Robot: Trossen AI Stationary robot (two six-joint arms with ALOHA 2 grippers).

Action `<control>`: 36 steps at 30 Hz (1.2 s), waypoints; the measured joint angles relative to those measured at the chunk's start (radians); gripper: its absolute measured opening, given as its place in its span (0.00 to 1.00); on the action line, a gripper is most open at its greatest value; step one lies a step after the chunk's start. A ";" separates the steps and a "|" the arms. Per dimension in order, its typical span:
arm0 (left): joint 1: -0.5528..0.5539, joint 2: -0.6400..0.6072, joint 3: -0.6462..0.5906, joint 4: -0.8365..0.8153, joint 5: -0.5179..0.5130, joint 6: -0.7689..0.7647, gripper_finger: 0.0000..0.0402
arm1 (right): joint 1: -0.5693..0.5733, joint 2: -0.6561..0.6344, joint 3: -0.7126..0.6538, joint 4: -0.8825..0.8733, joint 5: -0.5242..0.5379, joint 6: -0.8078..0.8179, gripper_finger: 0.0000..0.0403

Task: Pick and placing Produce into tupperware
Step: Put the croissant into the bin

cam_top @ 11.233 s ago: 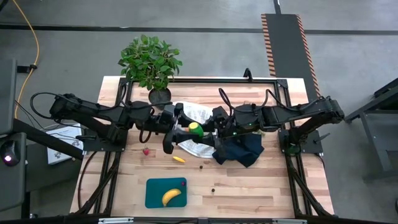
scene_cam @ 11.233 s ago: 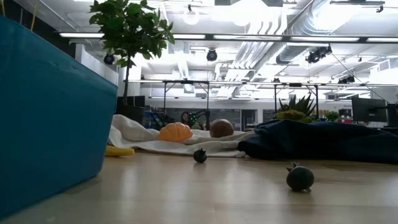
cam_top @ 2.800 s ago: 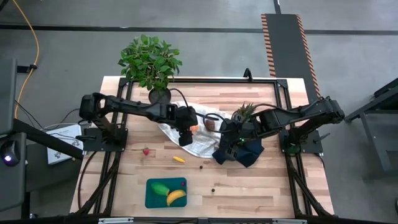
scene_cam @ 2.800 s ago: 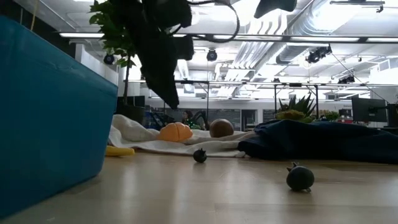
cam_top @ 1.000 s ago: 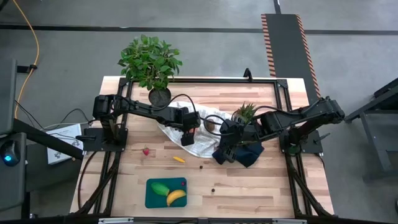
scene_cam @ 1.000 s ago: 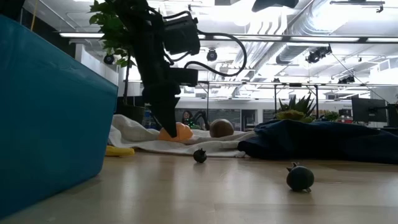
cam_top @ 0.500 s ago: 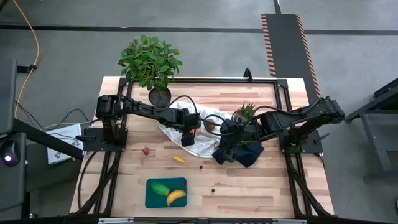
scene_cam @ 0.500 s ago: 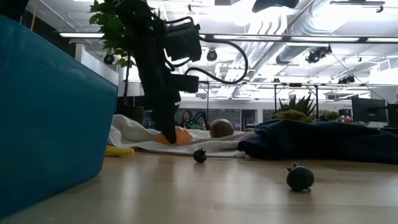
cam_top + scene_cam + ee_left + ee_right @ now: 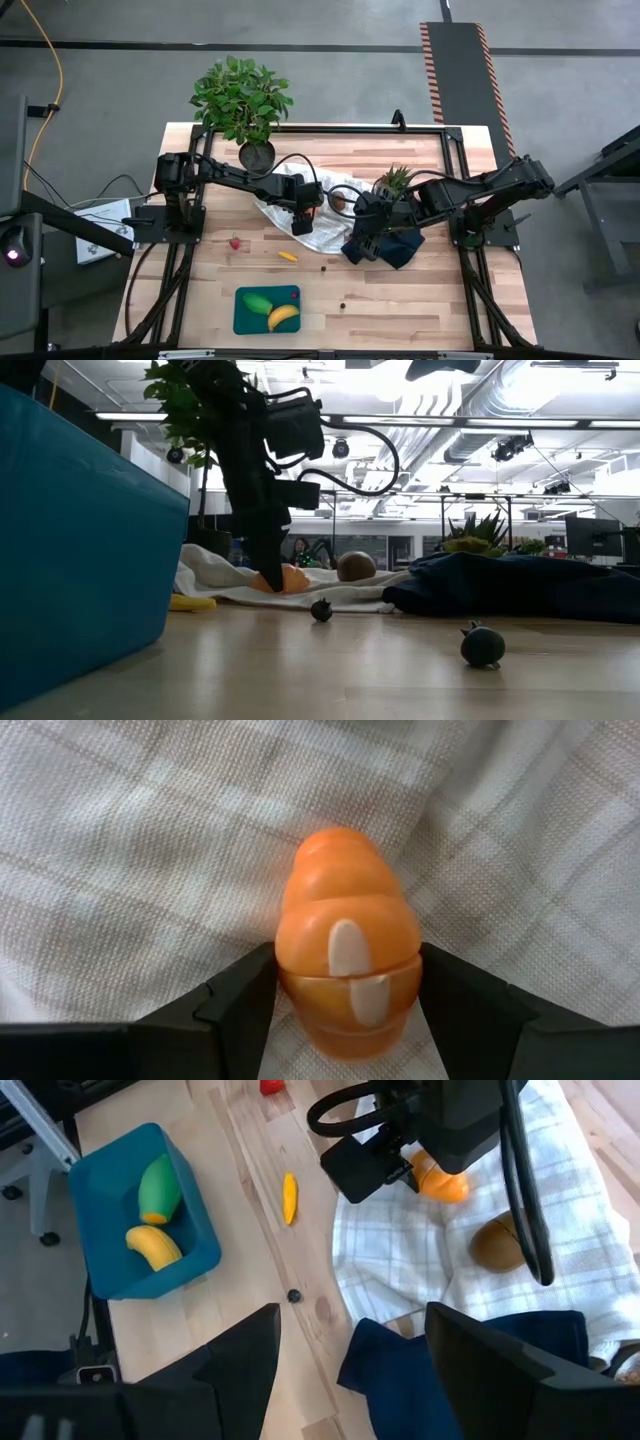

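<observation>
I have the left gripper [image 9: 345, 1005] down on the white checked cloth [image 9: 322, 232] near the middle of the worktop [image 9: 420, 300], its jaws closed against both sides of the orange piece [image 9: 345, 970], which rests on the cloth. The right gripper [image 9: 362, 240] hovers over the navy cloth [image 9: 400, 245], jaws parted and empty. The tupperware [image 9: 248, 318], at the front edge left of centre, holds the banana [image 9: 282, 317] and green piece [image 9: 257, 301].

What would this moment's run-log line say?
left gripper: shut on orange piece, on white cloth | right gripper: open, waiting above navy cloth | tupperware: banana, green piece
</observation>
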 joint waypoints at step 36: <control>-0.001 -0.062 -0.002 -0.064 0.023 -0.027 0.48 | 0.000 -0.022 -0.002 0.003 0.015 -0.019 0.60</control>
